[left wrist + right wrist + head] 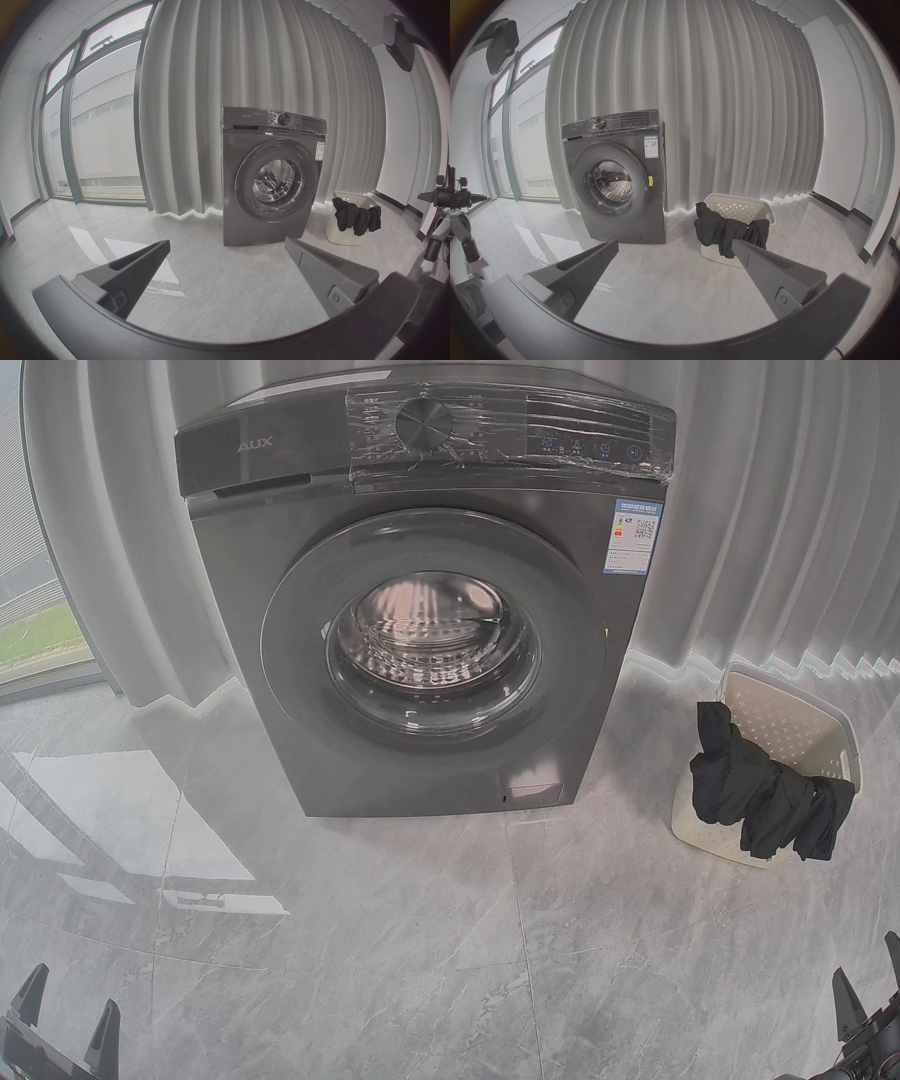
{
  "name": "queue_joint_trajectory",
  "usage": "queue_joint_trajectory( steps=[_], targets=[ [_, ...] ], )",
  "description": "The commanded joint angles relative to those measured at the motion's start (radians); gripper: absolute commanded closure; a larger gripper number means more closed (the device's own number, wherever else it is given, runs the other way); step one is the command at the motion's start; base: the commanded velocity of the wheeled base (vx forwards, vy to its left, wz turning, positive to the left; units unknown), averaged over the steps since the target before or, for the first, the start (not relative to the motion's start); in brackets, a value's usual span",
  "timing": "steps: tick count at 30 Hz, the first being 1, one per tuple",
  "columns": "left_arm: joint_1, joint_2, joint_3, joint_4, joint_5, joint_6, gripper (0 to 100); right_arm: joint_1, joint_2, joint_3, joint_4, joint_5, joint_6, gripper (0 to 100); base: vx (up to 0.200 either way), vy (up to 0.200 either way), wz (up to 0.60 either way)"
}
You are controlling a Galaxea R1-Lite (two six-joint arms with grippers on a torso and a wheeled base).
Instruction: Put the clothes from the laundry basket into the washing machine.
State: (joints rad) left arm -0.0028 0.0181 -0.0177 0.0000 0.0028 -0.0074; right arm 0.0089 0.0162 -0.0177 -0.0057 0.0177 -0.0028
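Load is a bundle of black soft fabric clothes (764, 796) draped over the near rim of the cream perforated plastic laundry basket (797, 688). Part hangs down the outside wall and part lies inside. The basket sits on the grey marbled tile floor (422, 941), just to the robot's right of the dark grey front-loading washing machine (244, 594) and well apart from both arms. Expect light, limp, non-fragile cloth that won't slip but will sag and trail. It looks like more than one garment tangled, so one pull may drag the lot or snag the rim. Best hold, in my view, is a top-down pinch on the thick bunched ridge where the cloth crosses the rim, not the dangling ends, then lift high enough to clear the basket wall. The visible part of the basket's inside is bare perforated plastic, and I can't tell if anything lies on its bottom behind the cloth. The round glass-windowed door (431, 641) looks shut, and the steel drum behind the glass appears empty. The door likely has to come open before anything goes in. Left claw (70, 1007) is low at the near edge of the floor, jaws spread wide, holding nothing. Right claw (867, 969) is low on the other side, also wide apart and empty, and it's the nearer one to the basket.
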Motion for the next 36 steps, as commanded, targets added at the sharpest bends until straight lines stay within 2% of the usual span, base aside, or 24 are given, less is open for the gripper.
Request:
queue_joint_trajectory(
  steps=[1, 6, 36],
  targets=[
    [0.0, -0.015, 0.018, 0.0, 0.0, 0.0, 0, 0.0, -0.01, 0.018, 0.0, 0.001, 0.0, 0, 0.0, 0.0, -0.6],
    [0.0, -0.015, 0.018, 0.0, 0.0, 0.0, 0, 0.0, -0.01, 0.018, 0.0, -0.001, 0.0, 0, 0.0, 0.0, -0.6],
    [0.001, -0.015, 0.018, 0.0, 0.0, 0.0, 0, 0.0, -0.01, 0.018, 0.0, 0.001, 0.0, 0, 0.0, 0.0, 0.0]
  ],
)
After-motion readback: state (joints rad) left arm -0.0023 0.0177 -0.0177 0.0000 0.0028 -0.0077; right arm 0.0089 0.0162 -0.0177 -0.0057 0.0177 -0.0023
